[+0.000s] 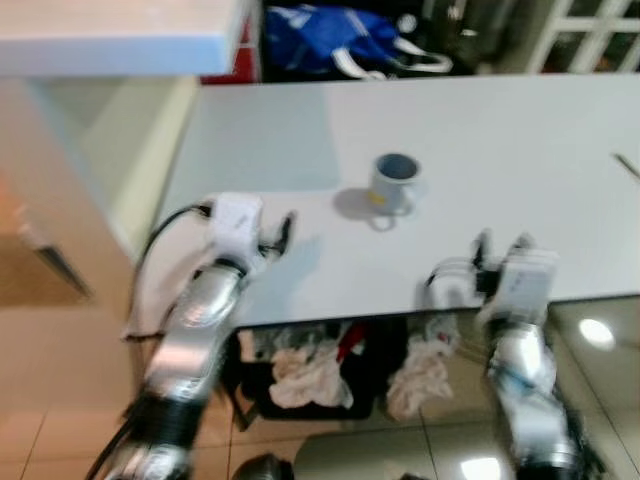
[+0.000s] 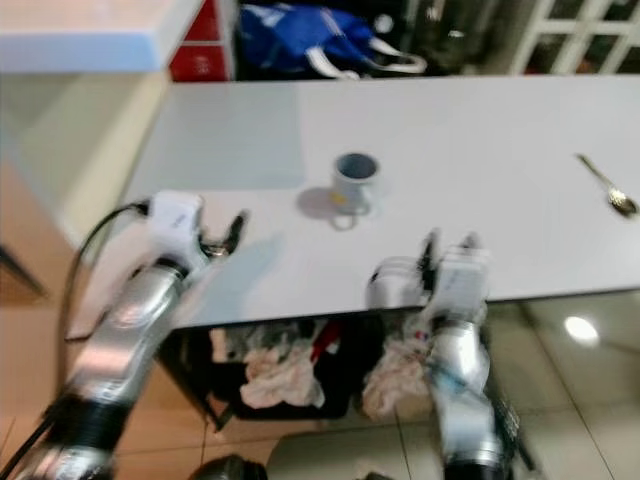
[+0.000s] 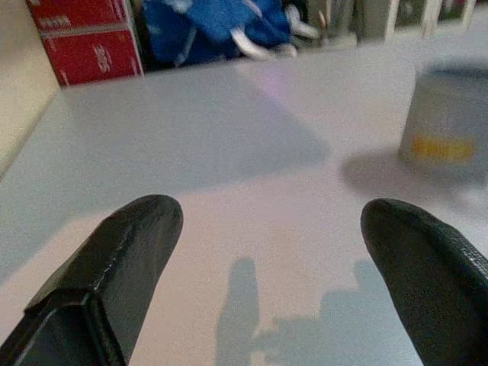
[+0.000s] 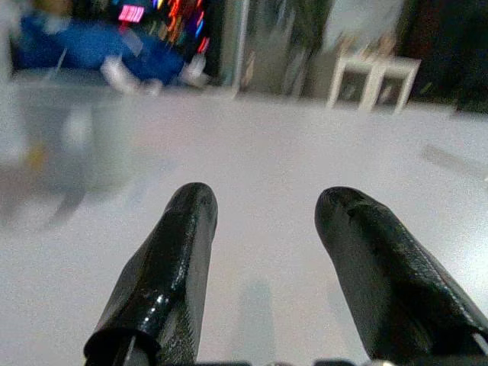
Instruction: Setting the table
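A blue-grey mug (image 1: 394, 182) with a yellow mark stands upright near the middle of the white table (image 1: 500, 140); its handle faces the front edge. It also appears as the mug (image 3: 448, 114) in the left wrist view and blurred as the mug (image 4: 69, 145) in the right wrist view. A spoon (image 2: 606, 186) lies at the table's right side. My left gripper (image 1: 282, 232) hovers open over the table's front left, left of the mug. My right gripper (image 1: 502, 244) is open near the front edge, right of the mug. Both hold nothing.
A pale counter (image 1: 110, 40) juts in at the upper left. A blue bag (image 1: 335, 40) and a red box (image 3: 84, 42) lie behind the table. Under the table sits a dark basket (image 1: 320, 380) of crumpled cloths. Tiled floor lies below.
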### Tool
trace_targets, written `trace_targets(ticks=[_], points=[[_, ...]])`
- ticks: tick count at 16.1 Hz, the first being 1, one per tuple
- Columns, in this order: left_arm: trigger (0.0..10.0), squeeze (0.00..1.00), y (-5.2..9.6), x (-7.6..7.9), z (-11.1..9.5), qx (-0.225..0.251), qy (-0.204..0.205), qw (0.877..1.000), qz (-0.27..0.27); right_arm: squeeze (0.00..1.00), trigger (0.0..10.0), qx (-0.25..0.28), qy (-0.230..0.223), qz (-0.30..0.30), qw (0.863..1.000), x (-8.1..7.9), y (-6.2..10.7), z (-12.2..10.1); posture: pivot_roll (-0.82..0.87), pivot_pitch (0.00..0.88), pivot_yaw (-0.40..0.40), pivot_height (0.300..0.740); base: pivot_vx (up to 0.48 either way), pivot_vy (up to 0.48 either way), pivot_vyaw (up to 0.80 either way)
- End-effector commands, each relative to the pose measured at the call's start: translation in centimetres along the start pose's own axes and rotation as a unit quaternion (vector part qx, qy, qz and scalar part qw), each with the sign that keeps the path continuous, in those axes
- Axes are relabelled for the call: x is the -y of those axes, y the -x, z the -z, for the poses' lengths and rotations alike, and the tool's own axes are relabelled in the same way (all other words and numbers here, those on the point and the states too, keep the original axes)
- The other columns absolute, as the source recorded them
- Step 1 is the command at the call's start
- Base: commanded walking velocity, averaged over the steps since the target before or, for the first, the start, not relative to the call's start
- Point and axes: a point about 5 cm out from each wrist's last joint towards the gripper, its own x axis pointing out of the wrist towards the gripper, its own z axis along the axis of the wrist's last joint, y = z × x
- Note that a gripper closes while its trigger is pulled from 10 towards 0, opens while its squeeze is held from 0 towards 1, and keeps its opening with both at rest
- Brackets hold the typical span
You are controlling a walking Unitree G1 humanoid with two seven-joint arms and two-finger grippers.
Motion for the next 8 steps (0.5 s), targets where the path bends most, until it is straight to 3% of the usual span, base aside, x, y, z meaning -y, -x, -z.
trace_targets(ticks=[1,2,5,8], points=[[10.0,0.00,1.1,1.1,0.1,0.018,-0.001,0.998,0.060,0.00,10.0,0.007,-0.010,-0.008,1.000,-0.2,-0.2,-0.7,0.00,0.000,0.028,0.722,0.000,0.000,0.00],[10.0,0.00,1.2,1.3,0.2,0.023,-0.006,0.998,0.064,0.00,10.0,0.002,-0.010,-0.006,1.000,0.0,-0.4,-0.7,0.01,0.000,0.024,0.722,0.000,0.000,0.00],[10.0,0.00,-0.6,1.8,-1.0,0.041,0.009,0.999,0.034,0.00,10.0,0.007,-0.013,-0.005,1.000,0.0,-1.9,-1.5,0.02,0.000,0.014,0.722,0.000,0.000,0.00],[10.0,0.00,-1.8,1.9,-1.9,0.047,0.011,0.999,0.010,0.00,10.0,0.010,-0.014,-0.028,0.999,-1.0,-3.4,-2.3,0.04,0.000,0.001,0.722,0.000,0.431,0.00]])
